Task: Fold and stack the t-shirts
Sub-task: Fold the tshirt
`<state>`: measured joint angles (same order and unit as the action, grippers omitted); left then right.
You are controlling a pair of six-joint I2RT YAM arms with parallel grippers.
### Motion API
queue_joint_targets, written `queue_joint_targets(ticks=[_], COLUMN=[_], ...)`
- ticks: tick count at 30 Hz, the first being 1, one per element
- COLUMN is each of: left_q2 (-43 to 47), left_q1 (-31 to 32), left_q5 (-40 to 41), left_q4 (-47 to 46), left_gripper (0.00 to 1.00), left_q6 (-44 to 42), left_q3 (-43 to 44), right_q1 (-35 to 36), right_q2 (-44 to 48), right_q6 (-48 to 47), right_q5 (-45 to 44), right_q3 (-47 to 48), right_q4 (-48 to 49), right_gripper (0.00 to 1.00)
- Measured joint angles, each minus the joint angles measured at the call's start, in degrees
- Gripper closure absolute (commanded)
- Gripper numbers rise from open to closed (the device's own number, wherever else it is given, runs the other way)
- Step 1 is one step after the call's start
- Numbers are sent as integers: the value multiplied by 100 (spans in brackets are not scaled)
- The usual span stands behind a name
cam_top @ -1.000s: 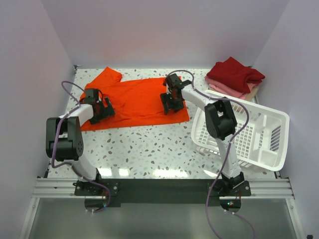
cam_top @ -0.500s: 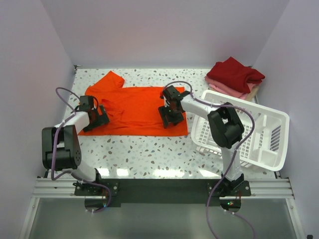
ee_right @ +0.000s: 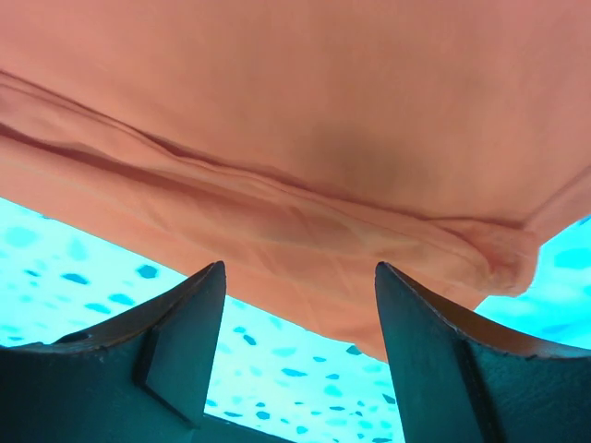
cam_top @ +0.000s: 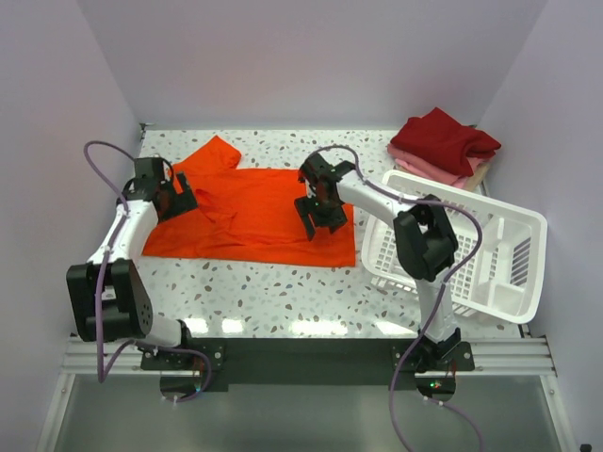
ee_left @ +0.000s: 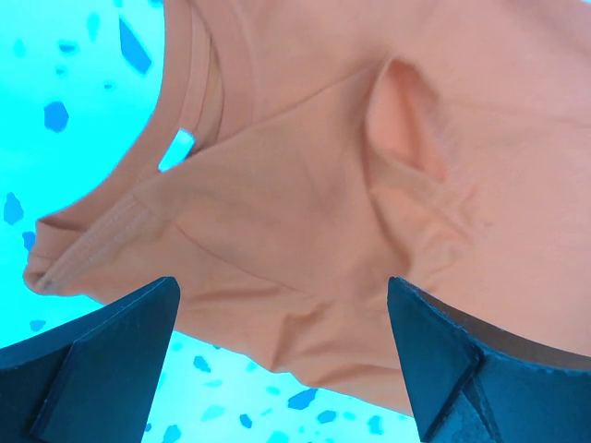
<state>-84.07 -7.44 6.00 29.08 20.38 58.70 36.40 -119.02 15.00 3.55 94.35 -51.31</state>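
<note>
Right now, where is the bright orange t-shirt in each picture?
Top view: the bright orange cloth t-shirt lies spread out, left of centre.
Left wrist view: it fills most of the picture, ribbed collar at left.
Right wrist view: it fills the top half, wrinkled edge lowest.
Shared landmark: the speckled white tabletop beside the shirt's edge.

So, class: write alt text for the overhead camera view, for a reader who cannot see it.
An orange-red t-shirt lies spread on a speckled table, with the left tool open over its collar end and the right tool open over its opposite end. At the right sit a white basket and a stack of folded shirts.
</note>
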Motion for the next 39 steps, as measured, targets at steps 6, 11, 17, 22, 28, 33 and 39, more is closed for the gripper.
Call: queue_joint_targets(ticks=[6, 11, 17, 22, 28, 33, 39], left_q2=[295, 101, -361, -614, -446, -42, 341], left_q1=[-4, -4, -4, -7, -42, -85, -236], left_q5=[-225, -492, -601, -549, -393, -249, -61], left_q4=[7, -190, -535, -708, -911, -957, -675], left_gripper=[0, 0, 0, 0, 0, 0, 0], left_q6=[216, 476, 579, 577, 546, 540, 560], left_q3=[52, -197, -404, -706, -1150, -1556, -1858], right_q1=[-4, -20, -74, -81, -81, -79, -55], right_q2=[-243, -688, -890, -890, -745, -509, -192], right_q6=[-2, -4, 2, 37, 48, 44, 42], right_q5=[-50, -101, -83, -37, -26, 122, 352], right_q3=[778, 1012, 1012, 876, 595, 195, -332], right_q4=[-92, -55, 66, 282, 492, 632, 765], right_gripper=[28, 28, 28, 29, 29, 29, 30])
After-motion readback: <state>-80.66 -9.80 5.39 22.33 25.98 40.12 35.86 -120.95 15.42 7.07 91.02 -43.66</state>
